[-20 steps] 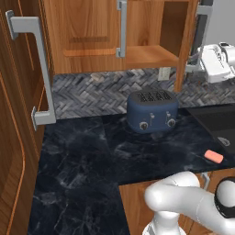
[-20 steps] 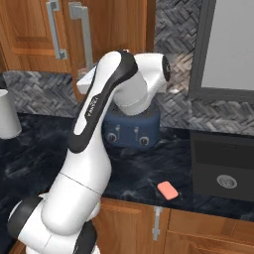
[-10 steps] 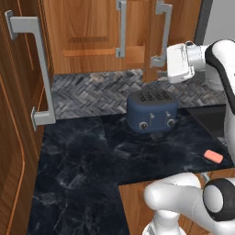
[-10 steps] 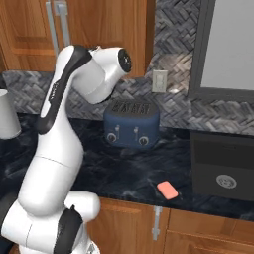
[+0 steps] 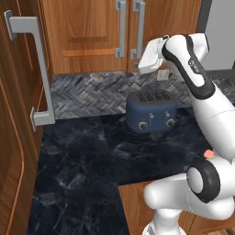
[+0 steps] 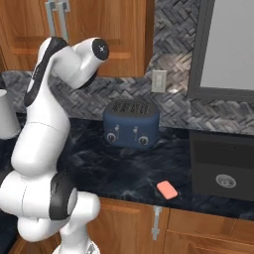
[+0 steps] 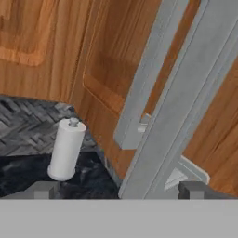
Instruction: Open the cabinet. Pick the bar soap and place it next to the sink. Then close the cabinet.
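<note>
The wooden cabinet point(image 5: 87, 36) has both doors flush, its two grey bar handles point(image 5: 120, 27) side by side. My gripper point(image 5: 142, 66) is at the lower end of the right door's handle. In the hand view the gripper point(image 7: 121, 190) is open, and the nearer grey handle point(image 7: 186, 93) runs down between its fingertips point(image 7: 46, 189). The salmon-pink bar soap point(image 6: 167, 189) lies on the black marble counter point(image 6: 114, 168) near its front edge, just left of the black sink point(image 6: 203, 158). In the left base view the soap point(image 5: 209, 153) peeks out from behind my arm.
A blue toaster point(image 5: 151, 117) stands at the back of the counter below the cabinet. A white paper-towel roll point(image 7: 66, 148) stands on the counter against the herringbone backsplash. A tall wooden panel with a big grey handle point(image 5: 27, 69) rises at the left.
The right cabinet door has swung from open to shut. My hand moved left with it, from the far right to the door handles.
</note>
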